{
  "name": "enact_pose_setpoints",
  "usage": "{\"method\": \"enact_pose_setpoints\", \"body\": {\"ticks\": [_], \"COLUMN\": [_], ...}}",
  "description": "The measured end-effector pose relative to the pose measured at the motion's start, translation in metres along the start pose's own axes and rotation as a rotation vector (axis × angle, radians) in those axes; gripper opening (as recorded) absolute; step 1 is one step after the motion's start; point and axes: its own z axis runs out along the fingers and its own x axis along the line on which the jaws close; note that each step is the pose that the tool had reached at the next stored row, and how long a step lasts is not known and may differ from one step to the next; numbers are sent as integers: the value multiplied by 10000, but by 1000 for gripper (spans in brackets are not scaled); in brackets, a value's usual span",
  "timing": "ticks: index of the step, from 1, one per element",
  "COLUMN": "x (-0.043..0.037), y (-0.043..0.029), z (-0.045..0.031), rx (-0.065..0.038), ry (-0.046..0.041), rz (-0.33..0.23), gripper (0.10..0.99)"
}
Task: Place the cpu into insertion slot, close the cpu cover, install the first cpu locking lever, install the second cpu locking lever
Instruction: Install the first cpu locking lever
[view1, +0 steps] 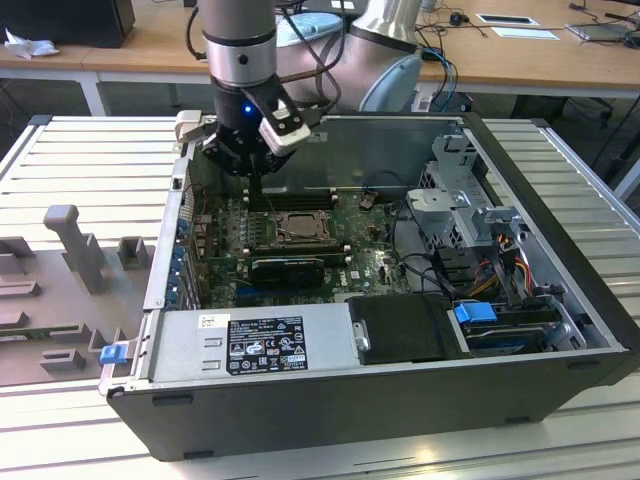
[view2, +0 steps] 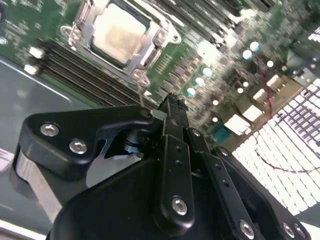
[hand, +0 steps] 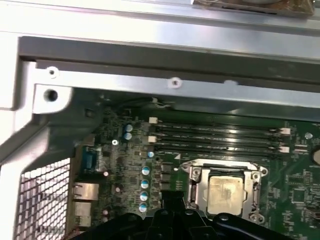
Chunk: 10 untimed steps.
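The cpu (view2: 120, 32) sits in the insertion slot (view1: 290, 228), and the cpu cover (hand: 199, 187) looks to be down around it. In the exterior view the jaws hang at about eleven o'clock from it, pinched together on nothing. A locking lever wants a steady push, clear of the memory slots (hand: 215, 135)

The arm (view1: 240, 45) is standing near-vertical, its wrist pointing downward. The gripper (view1: 256, 190) is hanging below it, and in the second wrist view its fingers (view2: 175, 145) seem to be meeting at the tips.
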Motion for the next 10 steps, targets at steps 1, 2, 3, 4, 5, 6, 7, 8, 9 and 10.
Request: {"method": "enact_pose_setpoints", "body": {"ticks": [1,2,3,4,5,6,7,8,9,10], "x": [10,37,42,41,39,38,36,34,34,32], "y": [3,11,29,51,70,97,129,145,160,167], "z": [6,18,27,32,35,39,44,48,52,55], "rx": [1,1,0,1,2,1,1,0,2,1], "ry": [1,2,3,3,3,2,2,0,2,1], "rz": [0,1,2,4,6,11,16,19,22,25], "gripper": [106,106,106,106,106,106,106,106,106,106]}}
